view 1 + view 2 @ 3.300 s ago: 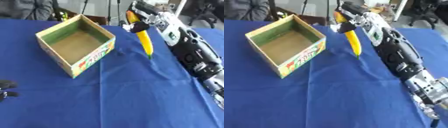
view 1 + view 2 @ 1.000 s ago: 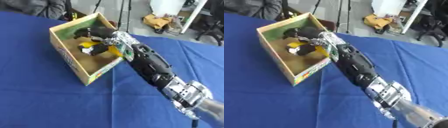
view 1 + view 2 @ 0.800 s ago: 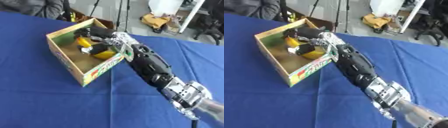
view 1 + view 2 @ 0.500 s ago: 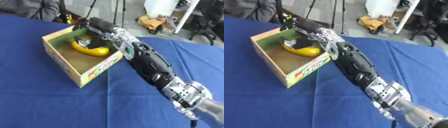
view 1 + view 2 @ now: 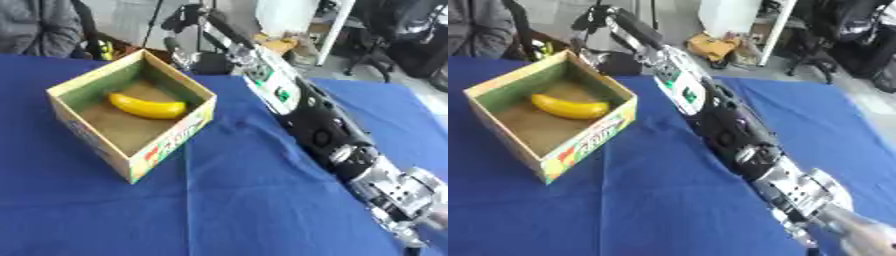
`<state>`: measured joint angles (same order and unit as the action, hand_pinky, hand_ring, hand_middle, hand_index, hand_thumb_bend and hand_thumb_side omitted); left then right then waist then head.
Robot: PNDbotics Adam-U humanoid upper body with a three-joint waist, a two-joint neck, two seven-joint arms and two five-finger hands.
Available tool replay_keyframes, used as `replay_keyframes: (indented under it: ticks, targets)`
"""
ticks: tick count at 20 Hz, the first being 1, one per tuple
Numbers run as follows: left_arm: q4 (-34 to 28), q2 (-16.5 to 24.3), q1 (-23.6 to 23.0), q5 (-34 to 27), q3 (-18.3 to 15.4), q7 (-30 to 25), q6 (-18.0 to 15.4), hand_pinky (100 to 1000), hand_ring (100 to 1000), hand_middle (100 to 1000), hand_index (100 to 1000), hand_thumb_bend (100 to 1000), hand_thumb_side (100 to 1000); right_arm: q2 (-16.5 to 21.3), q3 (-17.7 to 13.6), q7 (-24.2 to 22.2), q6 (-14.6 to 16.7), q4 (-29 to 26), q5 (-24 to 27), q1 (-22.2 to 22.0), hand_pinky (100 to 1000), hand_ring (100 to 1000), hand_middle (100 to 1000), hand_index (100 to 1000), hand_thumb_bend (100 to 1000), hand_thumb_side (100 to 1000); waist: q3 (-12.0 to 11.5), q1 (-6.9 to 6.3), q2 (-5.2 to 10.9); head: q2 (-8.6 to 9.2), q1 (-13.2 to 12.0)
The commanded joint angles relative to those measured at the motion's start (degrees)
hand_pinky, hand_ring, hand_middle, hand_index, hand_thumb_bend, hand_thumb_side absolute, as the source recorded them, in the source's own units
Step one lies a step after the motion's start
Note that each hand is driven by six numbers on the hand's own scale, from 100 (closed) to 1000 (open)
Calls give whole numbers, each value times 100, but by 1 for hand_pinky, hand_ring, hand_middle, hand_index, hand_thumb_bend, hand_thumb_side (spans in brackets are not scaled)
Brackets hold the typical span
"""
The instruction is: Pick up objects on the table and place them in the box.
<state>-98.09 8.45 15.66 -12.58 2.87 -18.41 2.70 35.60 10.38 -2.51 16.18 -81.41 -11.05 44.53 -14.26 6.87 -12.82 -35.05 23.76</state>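
since half a second ago the right hand (image 5: 188, 15) has lifted clear beyond the box's (image 5: 171, 142) far corner, fingers relaxed and empty. banana (image 5: 146, 106) lies inside, toward the far wall. placing looks done; next, withdraw and seek another object.

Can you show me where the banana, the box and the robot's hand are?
banana (image 5: 147, 106): left eye view, middle of its yellow body.
box (image 5: 171, 142): left eye view, printed front wall.
right hand (image 5: 186, 13): left eye view, on the black fingers.

The banana (image 5: 146, 106) lies in the box (image 5: 166, 148), left of the arm (image 5: 308, 116).
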Motion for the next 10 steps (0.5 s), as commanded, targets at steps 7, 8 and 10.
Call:
replay_keyframes:
  ticks: [7, 8, 10]
  targets:
    - [-24, 181, -223, 35, -511, 504, -105, 613, 729, 614, 610, 191, 1000, -208, -857, 229, -1002, -2340, 2899, -2323, 729, 617, 597, 712, 100, 821, 998, -235, 192, -241, -964]
    - [-25, 203, -252, 40, -570, 563, -125, 612, 730, 615, 614, 189, 1000, -411, -947, 273, -995, -2476, 2907, -2626, 727, 613, 591, 708, 100, 826, 1173, -277, 198, -260, -1105]
    - [-22, 229, -307, 48, -634, 639, -157, 613, 732, 616, 616, 188, 1000, -731, -1071, 366, -1011, -2669, 2871, -3069, 725, 612, 589, 705, 100, 833, 1385, -338, 211, -278, -1265]
